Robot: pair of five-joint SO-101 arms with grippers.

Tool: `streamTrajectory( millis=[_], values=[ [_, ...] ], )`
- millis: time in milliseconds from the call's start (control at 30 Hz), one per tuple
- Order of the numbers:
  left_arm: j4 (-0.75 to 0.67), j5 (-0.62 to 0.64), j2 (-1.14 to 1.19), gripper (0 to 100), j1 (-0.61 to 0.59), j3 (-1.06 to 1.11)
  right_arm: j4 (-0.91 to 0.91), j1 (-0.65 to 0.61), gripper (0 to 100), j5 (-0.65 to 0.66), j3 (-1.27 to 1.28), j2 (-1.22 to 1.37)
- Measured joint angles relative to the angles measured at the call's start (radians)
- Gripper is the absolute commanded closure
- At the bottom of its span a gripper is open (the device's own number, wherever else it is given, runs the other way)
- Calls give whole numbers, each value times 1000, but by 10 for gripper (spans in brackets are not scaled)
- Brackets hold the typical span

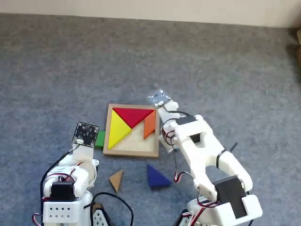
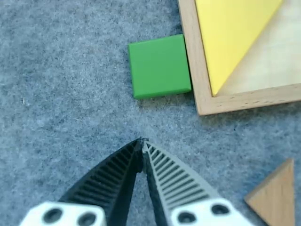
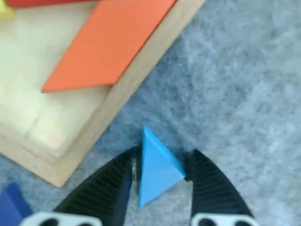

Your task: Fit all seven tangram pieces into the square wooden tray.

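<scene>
Your right gripper point(image 3: 162, 155) is closing on a small light-blue triangle point(image 3: 157, 169). The piece sits between the two dark fingers with one corner pointing out past the tips, over the grey carpet point(image 1: 211, 70) just beside the square wooden tray point(image 3: 127, 94). From above, your right arm point(image 1: 207, 155) comes in along the tray's right side. Three pieces lie inside the tray: a big red triangle point(image 1: 134, 115) along the far edge, a big yellow triangle point(image 1: 117, 129) down the left side, and an orange parallelogram point(image 3: 108, 42) against the right wall, near the light-blue piece. The near part of the tray floor shows bare pale wood. Your left gripper point(image 2: 142, 141) has its fingers pressed together with nothing between them. It hovers over the carpet close to the tray's near left corner. Just ahead of it a green square point(image 2: 160, 66) lies flat on the carpet, right up against the outside of the tray's rim — outside the tray, not in it. Two more pieces lie on the carpet on the near side of the tray, between your two arms — a tan wooden triangle point(image 1: 116, 179) to the left and a dark blue triangle point(image 1: 156, 177) to its right, set apart from each other.
</scene>
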Motion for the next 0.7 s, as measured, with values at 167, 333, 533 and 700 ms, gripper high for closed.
streamTrajectory(
  millis=[167,333,533,700],
  values=[
    [0,0,0,994,0,0,21,0,935,-2,-11,6],
    [0,0,0,994,0,0,69,-5,935,2,5,-94],
    [0,0,0,994,0,0,71,-6,935,0,5,-221],
    [0,0,0,994,0,0,71,-20,935,-106,5,-259]
  ],
)
